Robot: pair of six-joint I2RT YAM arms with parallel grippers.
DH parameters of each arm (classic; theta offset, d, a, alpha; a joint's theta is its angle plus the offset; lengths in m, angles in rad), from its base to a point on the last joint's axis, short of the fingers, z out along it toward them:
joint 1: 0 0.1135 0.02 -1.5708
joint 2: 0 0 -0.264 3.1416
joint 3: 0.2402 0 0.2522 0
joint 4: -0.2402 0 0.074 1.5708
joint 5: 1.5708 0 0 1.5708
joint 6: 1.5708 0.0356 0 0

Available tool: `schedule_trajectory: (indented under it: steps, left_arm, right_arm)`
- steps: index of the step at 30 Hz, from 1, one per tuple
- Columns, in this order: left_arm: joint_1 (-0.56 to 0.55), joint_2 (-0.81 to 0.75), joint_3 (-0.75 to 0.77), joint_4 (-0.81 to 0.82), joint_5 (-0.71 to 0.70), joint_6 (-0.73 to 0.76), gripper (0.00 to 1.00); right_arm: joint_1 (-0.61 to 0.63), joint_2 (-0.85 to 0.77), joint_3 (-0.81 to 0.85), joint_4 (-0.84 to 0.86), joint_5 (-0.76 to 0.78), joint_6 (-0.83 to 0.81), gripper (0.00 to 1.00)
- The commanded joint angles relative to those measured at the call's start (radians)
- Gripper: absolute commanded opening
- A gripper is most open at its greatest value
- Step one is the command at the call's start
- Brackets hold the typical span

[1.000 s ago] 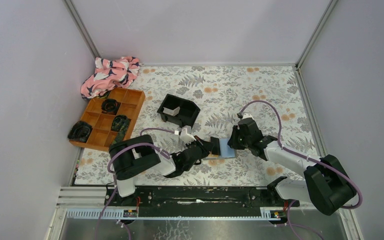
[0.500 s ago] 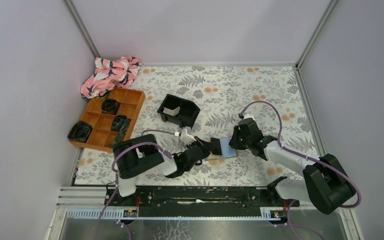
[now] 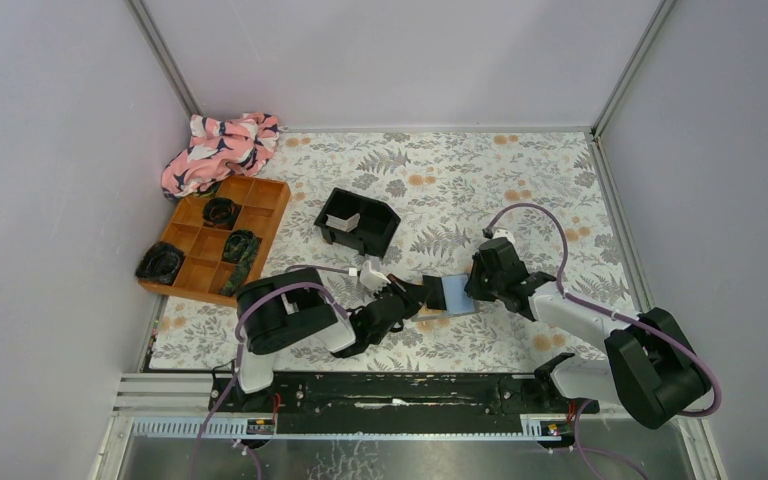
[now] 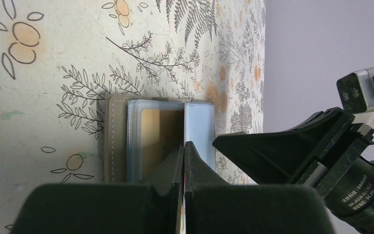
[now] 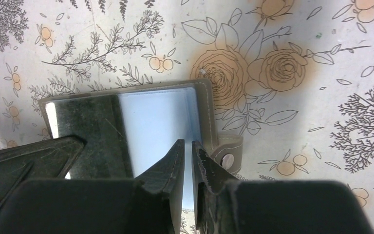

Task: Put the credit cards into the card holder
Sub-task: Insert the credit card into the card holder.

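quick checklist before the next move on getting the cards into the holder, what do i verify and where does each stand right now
1. The card holder lies open on the table: ok.
2. The left gripper is closed, with its tips at the holder's dark page: ok.
3. A card is pinched in the left gripper, ready to slide in: cannot tell.
4. The right gripper grips the pale blue page: cannot tell; its jaws stand nearly closed over that page's near edge.
5. The gold card sits in a clear sleeve: ok.
6. Another card waits in the black tray: ok, what looks like a stack of pale cards shows inside.
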Motion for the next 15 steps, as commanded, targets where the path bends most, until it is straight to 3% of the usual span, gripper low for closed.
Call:
schedule_trajectory:
  steps: [1,15]
  left_arm:
    - [-0.007,0.014,-0.015,0.070,-0.021,-0.022,0.00]
    - [-0.007,0.055,-0.010,0.108,0.005,-0.064,0.00]
  right_arm:
    - [-0.019,-0.016,-0.001,-0.014,0.055,0.020,0.17]
    - [-0.036,0.022,-0.002,-0.024,0.069,0.050,0.16]
